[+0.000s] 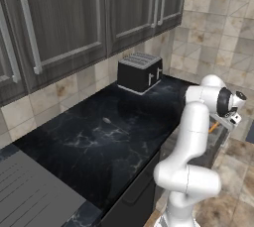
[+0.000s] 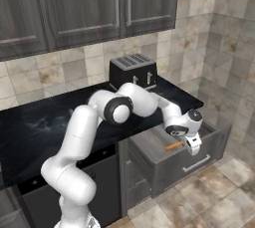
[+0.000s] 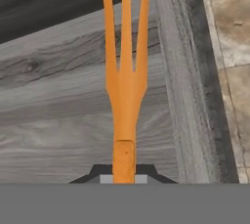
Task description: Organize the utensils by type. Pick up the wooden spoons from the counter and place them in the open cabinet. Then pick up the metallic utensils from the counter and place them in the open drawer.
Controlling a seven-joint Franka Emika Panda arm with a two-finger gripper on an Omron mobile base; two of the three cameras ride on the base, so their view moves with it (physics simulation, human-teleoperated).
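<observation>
My gripper (image 3: 125, 179) is shut on the handle of an orange three-tined fork (image 3: 126, 71). In the hand view the fork points away over the grey wood floor of the open drawer (image 3: 53, 115). From the right base view the gripper (image 2: 191, 145) hangs over the drawer (image 2: 196, 163), and the fork (image 2: 174, 146) sticks out to its left just above the inside. The left base view has the gripper (image 1: 229, 119) past the counter's right end, with the fork (image 1: 214, 127) below it. The wooden spoons and the open cabinet are out of view.
A black toaster (image 1: 140, 72) (image 2: 132, 70) stands at the back of the black marble counter (image 1: 99, 137). Dark upper cabinets (image 1: 59, 23) with shut doors hang above. A tiled wall corner (image 2: 219, 48) closes off the right. A grey ribbed surface (image 1: 30, 196) lies at the near left.
</observation>
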